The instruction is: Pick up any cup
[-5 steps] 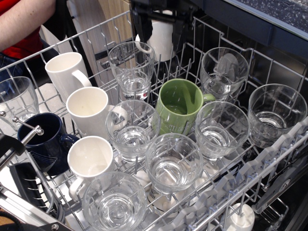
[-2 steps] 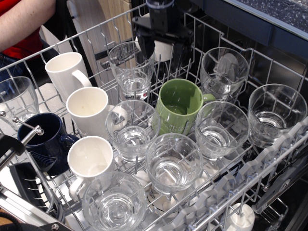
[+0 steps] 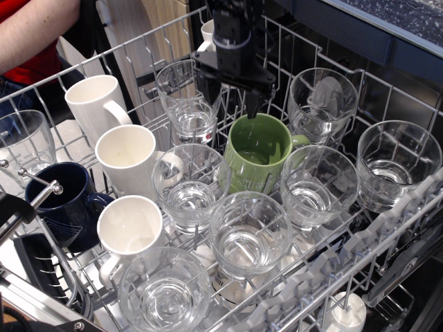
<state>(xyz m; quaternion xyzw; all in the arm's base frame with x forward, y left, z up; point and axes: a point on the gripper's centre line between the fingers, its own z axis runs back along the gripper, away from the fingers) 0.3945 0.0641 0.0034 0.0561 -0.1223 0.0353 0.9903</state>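
Note:
The olive-green cup (image 3: 259, 153) stands upright in the middle of the wire dish rack (image 3: 415, 200), its handle pointing right and white print low on its side. My black gripper (image 3: 229, 98) hangs open just above and behind the cup's far rim. One finger (image 3: 253, 101) is over the rim, the other (image 3: 206, 88) is beside a glass tumbler (image 3: 189, 99). Nothing is between the fingers.
Clear glass tumblers (image 3: 250, 234) crowd around the cup on the left, front and right. White mugs (image 3: 129, 160) stand in a row at the left, with a dark blue mug (image 3: 66, 205) just to their left. A person's arm in red (image 3: 28, 28) is at the upper left.
The gripper has come down and forward from the back of the rack to just above the green cup's far rim. The cups and glasses have not moved.

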